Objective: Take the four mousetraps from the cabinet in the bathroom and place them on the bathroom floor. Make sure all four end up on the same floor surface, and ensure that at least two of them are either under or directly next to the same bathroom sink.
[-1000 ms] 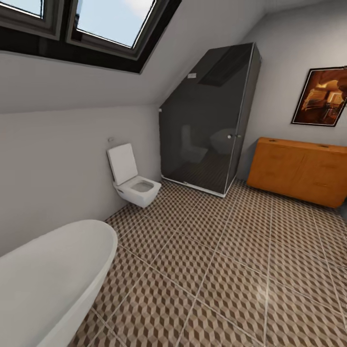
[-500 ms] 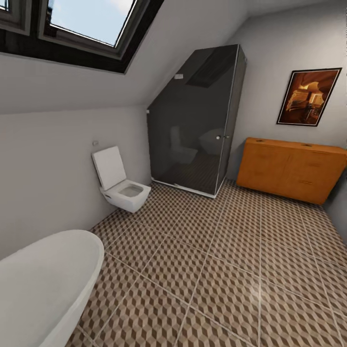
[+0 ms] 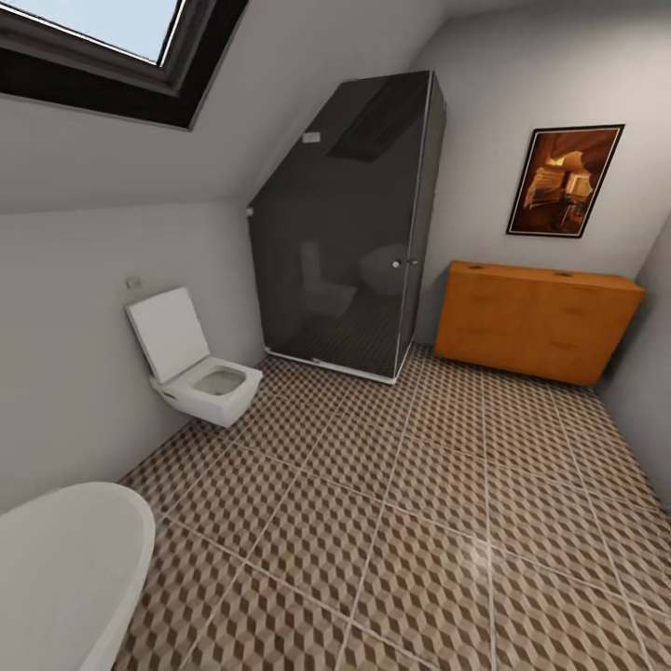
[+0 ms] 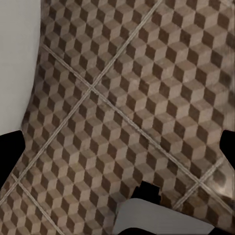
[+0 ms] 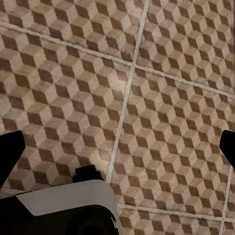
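Tiled floor (image 3: 391,522) runs from the head view's foot to the cabinet (image 3: 536,321) against the far wall, its fronts closed; any mousetraps would be hidden inside. Shower (image 3: 349,233), toilet (image 3: 200,377) and tub (image 3: 65,568) line the left, so drifting that way risks a bump. Each wrist view shows tiles between dark fingertips spread wide, holding nothing.

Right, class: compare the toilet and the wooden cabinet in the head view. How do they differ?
The toilet is white; the cabinet is orange-brown. The toilet hangs on the left wall with its lid raised; the cabinet stands against the far wall, its fronts shut. The toilet looks far narrower than the long cabinet. Both border the cube-patterned bathroom floor.
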Robot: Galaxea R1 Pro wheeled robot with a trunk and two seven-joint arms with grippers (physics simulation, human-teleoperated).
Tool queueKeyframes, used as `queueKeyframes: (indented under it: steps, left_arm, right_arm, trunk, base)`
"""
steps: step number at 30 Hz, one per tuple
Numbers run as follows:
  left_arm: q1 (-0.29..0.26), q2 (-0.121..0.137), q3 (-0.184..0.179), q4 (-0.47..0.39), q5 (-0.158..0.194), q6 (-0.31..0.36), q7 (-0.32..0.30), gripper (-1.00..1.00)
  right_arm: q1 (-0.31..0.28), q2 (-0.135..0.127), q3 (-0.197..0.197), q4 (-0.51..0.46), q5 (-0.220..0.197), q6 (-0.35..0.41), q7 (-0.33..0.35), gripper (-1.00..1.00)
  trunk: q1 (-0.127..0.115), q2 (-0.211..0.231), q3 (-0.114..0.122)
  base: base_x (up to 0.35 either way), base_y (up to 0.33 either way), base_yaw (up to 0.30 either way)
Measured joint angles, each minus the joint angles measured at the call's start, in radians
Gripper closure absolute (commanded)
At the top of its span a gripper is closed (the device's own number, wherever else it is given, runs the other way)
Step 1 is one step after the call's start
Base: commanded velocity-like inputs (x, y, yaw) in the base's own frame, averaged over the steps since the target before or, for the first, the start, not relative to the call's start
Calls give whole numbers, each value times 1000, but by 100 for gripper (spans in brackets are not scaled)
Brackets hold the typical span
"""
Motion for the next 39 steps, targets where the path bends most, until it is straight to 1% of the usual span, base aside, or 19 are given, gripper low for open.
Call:
queueKeyframes:
  steps: [5, 15, 29, 33, 39]
  left_arm:
    - [0, 0, 0, -3, -1, 0, 0, -100]
    - [0, 0, 0, -4, -1, -1, 0, -100]
    - [0, -1, 0, -9, -1, -2, -2, -100]
    - [0, -1, 0, -9, -1, -1, -31, -100]
    - [0, -1, 0, -9, -1, -1, -42, -100]
  right_arm:
    - [0, 0, 0, 0, 0, 0, 0, -100]
    - [0, 0, 0, 0, -2, 1, 0, -100]
    - [0, 0, 0, -1, -2, 7, 0, -100]
    - [0, 0, 0, -2, -1, 9, 0, -100]
    - [0, -1, 0, -2, 0, 9, 0, -100]
  trunk:
    - [0, 0, -3]
    - [0, 0, -3]
    - [1, 0, -3]
    - [1, 0, -3]
    - [1, 0, -3]
  base:
    - [324, -51, -269]
    - [236, -169, -284]
    - [10, -9, -283]
    - [0, 0, -281]
    - [0, 0, -284]
